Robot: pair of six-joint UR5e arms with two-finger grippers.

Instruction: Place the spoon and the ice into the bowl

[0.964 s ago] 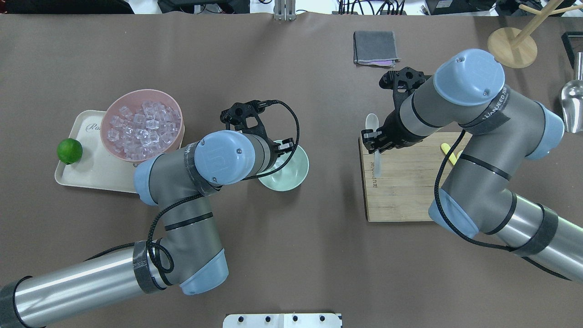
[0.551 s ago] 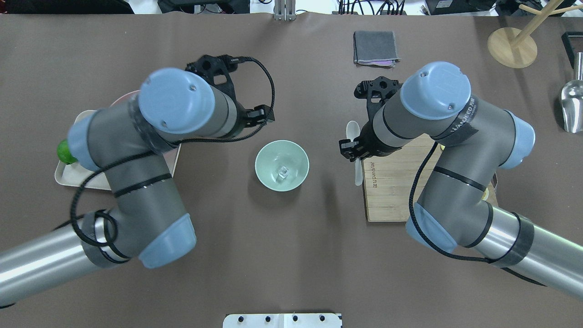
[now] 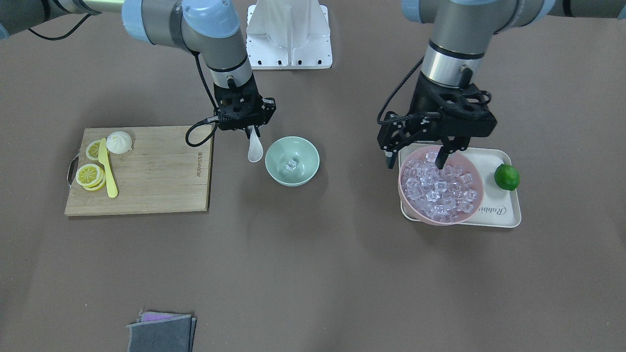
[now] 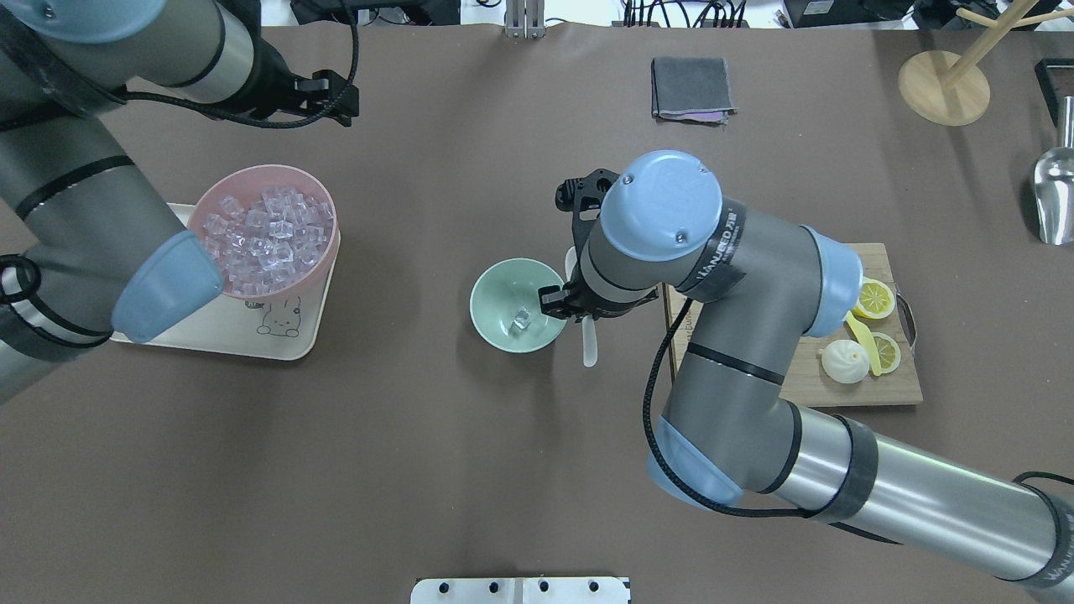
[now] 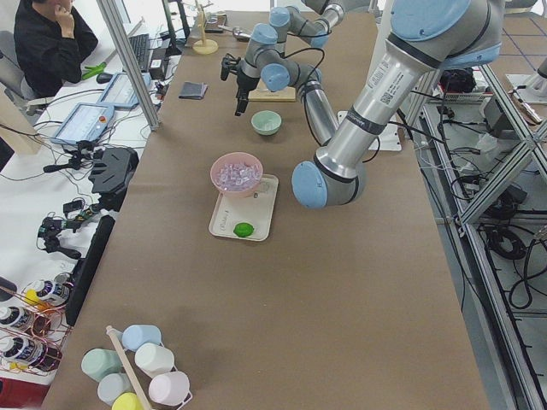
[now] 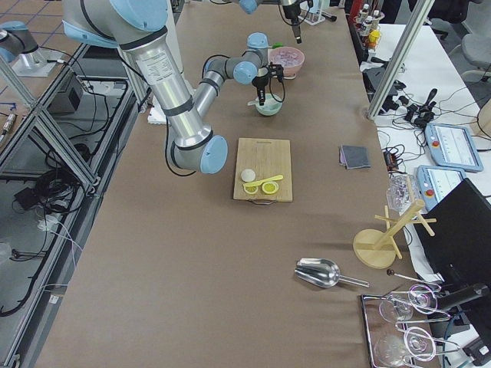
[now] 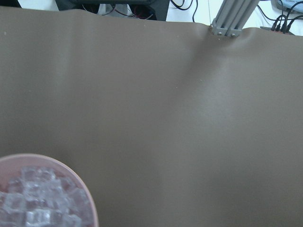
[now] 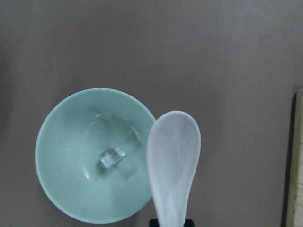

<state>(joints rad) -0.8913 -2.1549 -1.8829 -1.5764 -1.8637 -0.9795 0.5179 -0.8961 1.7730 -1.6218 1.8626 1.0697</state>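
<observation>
Two arms share the work, and we take the front-facing view first. The right gripper [image 3: 250, 130] pinches the spoon [image 3: 255, 149] by its handle, with the scoop hanging just beside the mint bowl [image 3: 307, 155] and apart from its rim. One ice [image 3: 292, 165] cube sits in that bowl's bottom. The left gripper [image 3: 414, 163] hangs with jaws spread wide and nothing between them, high up and off to the side of the pink bowl [image 3: 482, 193] heaped with more cubes (well apart from the mint bowl). From overhead, the spoon's long axis runs from near the robot to far from it, scoop at the far end. The mint bowl lies directly to its left as the robot reckons sides. So we judge the coming move to be a short leftward carry by the right arm, plainly the nearer one, and then a release. That view hides the right fingers under the wrist, which the front view shows. The right wrist camera adds what neither gives: the scoop's edge seems to overlap the mint bowl's right rim (how high above it, we cannot tell). The left wrist camera shows only a corner of the pink bowl and no fingers.
</observation>
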